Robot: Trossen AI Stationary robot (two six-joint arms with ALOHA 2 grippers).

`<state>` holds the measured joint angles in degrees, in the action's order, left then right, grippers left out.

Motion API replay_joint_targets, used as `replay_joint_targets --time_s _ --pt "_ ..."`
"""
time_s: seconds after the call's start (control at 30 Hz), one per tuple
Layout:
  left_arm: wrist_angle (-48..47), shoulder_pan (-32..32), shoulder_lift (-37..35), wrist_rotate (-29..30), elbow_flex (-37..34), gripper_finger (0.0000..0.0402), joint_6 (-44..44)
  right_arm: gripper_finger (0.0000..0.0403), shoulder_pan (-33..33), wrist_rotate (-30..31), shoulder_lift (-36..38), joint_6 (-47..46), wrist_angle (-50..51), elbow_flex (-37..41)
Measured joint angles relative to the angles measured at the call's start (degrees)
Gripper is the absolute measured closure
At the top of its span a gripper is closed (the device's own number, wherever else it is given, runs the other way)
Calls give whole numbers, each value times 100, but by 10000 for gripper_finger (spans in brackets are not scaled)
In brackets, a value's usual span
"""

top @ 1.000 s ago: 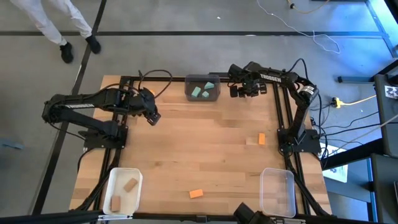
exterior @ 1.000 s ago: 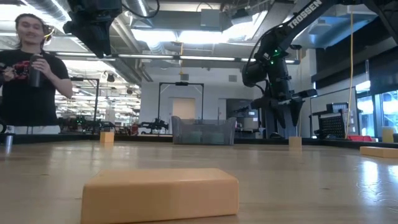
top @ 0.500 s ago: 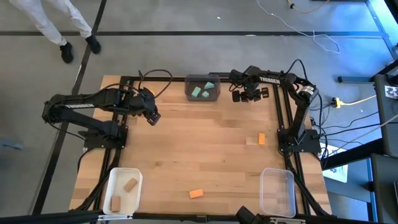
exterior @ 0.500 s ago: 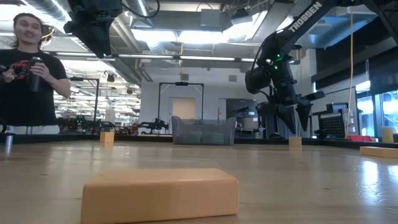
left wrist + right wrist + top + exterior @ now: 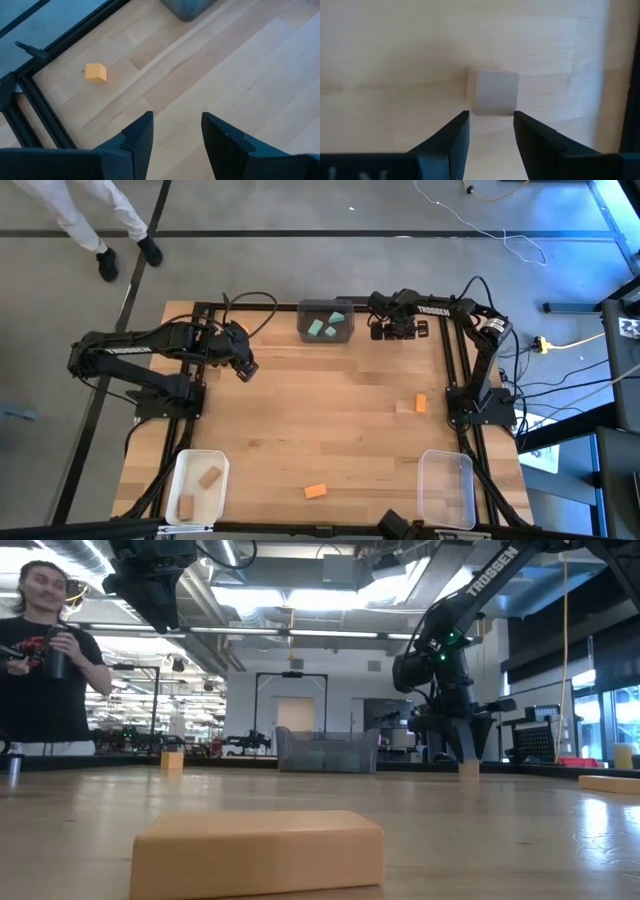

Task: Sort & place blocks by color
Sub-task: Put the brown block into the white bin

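Up at the top of the high view, the right gripper [image 5: 398, 330] sits just right of the dark grey bin [image 5: 326, 322], which holds teal blocks [image 5: 322, 327]. Its own wrist view shows the two fingers [image 5: 451, 137] spread apart, with a pale block [image 5: 494, 93] lying on the table [image 5: 330, 420] straight ahead of the gap, not yet between them. At table height the same gripper [image 5: 465, 740] hangs low over the far edge at right of centre, with a small tan block [image 5: 468, 769] showing right under it; whether the tips touch the block cannot be told.

Over in the left half of the high view, the left gripper [image 5: 243, 369] waits above bare wood, below and left of the grey bin. Its fingers [image 5: 138, 137] stand apart with nothing between them, and its wrist view shows an orange block [image 5: 95, 72] well beyond them, in the upper left of that frame near the black frame rail.

Elsewhere in the high view, one orange block [image 5: 421, 403] lies right of centre and another orange block [image 5: 316, 491] lies near the bottom edge, the latter filling the foreground of the low view [image 5: 258, 852]. A white bin [image 5: 197, 484] at lower left holds two tan blocks [image 5: 209, 477]. A clear bin [image 5: 446, 486] stands at lower right. A person [image 5: 45, 665] stands at the left of the low view holding a dark bottle.
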<state>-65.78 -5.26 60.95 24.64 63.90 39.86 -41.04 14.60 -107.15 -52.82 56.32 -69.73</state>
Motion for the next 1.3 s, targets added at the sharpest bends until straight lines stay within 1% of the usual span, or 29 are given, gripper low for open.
replay_joint_targets --time_s 0.13,0.27,0.43,0.57,0.87,1.0,1.13,1.3 --pt "0 0 0 -17 0 243 2 247 0 38 0 -497 -169 0" --pt "2 0 0 -33 0 243 4 247 1 105 0 -688 -345 1" --pt "3 0 0 -35 0 243 11 247 0 408 0 -862 -440 2" --pt "4 0 0 -35 0 243 26 247 0 434 -11 -994 -641 2" --pt "4 0 0 -33 0 243 22 247 7 722 -232 -817 -754 -26" --pt "2 0 0 -3 0 243 7 247 4 652 -236 -617 -779 -20" --pt "2 0 0 9 0 243 4 247 10 430 -240 -507 -779 -15" --pt "0 0 0 13 0 243 4 247 141 329 -240 -112 -820 -13"
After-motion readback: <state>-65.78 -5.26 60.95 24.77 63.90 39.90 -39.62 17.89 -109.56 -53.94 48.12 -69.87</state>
